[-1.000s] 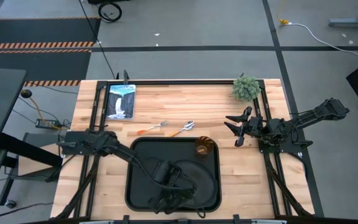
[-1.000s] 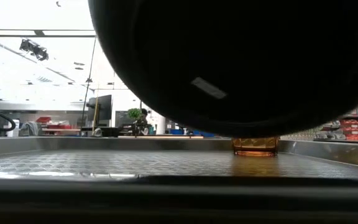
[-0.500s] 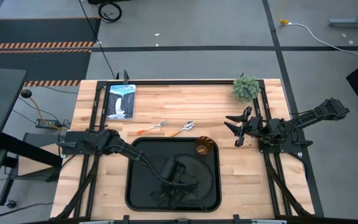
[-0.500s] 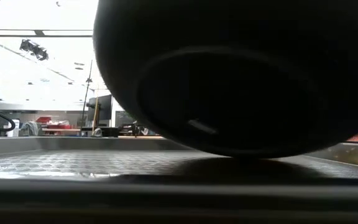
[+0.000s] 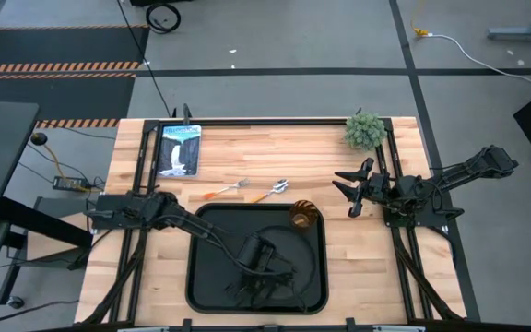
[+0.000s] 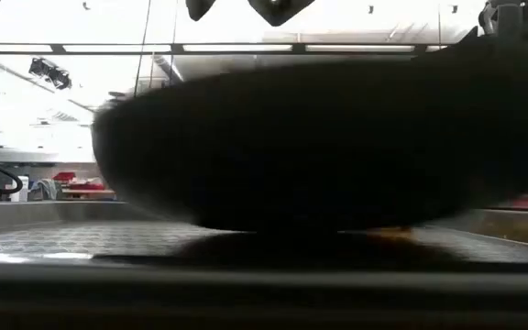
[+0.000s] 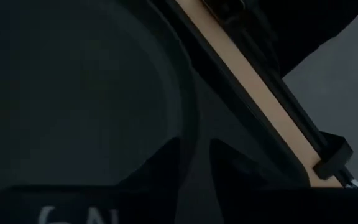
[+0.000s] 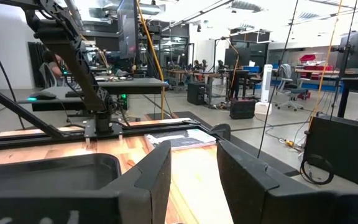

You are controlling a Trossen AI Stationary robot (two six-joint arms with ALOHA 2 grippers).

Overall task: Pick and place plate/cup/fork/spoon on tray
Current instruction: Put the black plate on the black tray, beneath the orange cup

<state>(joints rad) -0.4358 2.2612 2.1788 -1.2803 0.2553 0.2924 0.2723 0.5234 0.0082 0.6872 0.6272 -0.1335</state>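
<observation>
Black on black, the plate (image 5: pixel 284 263) is lying low inside the tray (image 5: pixel 206 277), near its right and near rims, with the left claw (image 5: pixel 264 293) reaching over the plate's near edge; whether it is gripping the rim cannot be told. The amber cup (image 5: pixel 302 218) is standing in the tray's far right corner, just beside the plate. The fork (image 5: pixel 226 190) and spoon (image 5: pixel 271 191) are lying on bare worktop (image 5: pixel 275 152) beyond the tray's far rim. The right claw (image 5: pixel 349 191) is hanging parted over the right edge, well apart.
</observation>
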